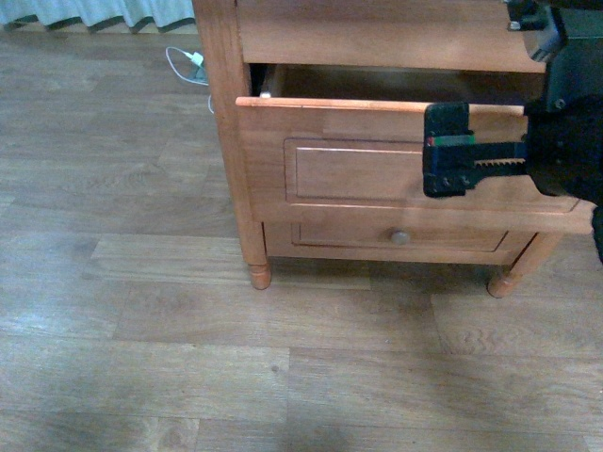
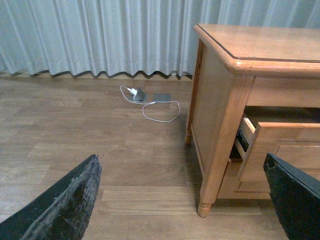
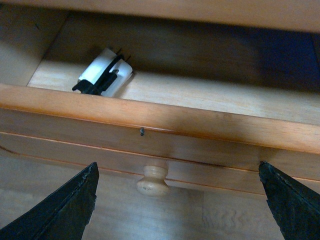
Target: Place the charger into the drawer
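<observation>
The charger [image 3: 104, 78] lies inside the open drawer [image 3: 165, 132] (both grippers' jaws spread, empty).

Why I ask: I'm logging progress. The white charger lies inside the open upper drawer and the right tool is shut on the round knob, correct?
Not quite. In the right wrist view the white charger does lie inside the open upper drawer, but the right tool is open, its fingers spread wide to either side of the round knob and not touching it.

Both grippers' fingers [image 3: 60, 210] apart, empty.
</observation>
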You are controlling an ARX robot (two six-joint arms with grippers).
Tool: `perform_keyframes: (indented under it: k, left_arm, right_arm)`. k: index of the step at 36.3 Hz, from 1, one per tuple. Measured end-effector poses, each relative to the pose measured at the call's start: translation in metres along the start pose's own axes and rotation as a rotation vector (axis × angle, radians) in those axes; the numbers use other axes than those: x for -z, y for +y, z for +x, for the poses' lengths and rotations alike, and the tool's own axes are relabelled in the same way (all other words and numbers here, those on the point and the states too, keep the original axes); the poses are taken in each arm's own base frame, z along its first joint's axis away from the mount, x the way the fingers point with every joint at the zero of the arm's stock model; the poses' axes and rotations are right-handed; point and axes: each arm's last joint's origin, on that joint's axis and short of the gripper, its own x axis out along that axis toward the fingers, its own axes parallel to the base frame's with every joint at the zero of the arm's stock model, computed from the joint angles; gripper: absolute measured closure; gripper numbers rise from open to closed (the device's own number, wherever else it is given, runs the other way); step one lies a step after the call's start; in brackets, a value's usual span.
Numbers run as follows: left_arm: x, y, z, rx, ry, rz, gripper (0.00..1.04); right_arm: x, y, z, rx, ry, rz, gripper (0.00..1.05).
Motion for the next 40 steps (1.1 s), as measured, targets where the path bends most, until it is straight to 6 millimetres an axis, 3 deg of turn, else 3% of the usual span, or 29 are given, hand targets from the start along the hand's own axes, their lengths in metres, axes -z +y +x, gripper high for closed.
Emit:
perform_keyframes:
  k: [6,14,30,40]
  left_arm:
    - [0.0,0.0,0.0,0.0,0.0,0.0,0.06]
    - [0.0,0.0,0.0,0.0,0.0,0.0,0.06]
    - [0.0,0.0,0.0,0.0,0.0,0.0,0.06]
    - [0.0,0.0,0.0,0.0,0.0,0.0,0.06]
  right_arm:
    - [-0.01,0.007,0.032,0.037,-0.083,0.005,0.09]
    - [-0.016,0.011,0.055,0.079,-0.163,0.026,0.09]
    - [-0.013,0.01,0.065,0.09,-0.182,0.041,0.09]
    - [-0.017,0.002,0.05,0.031,-0.177,0.008,0.09]
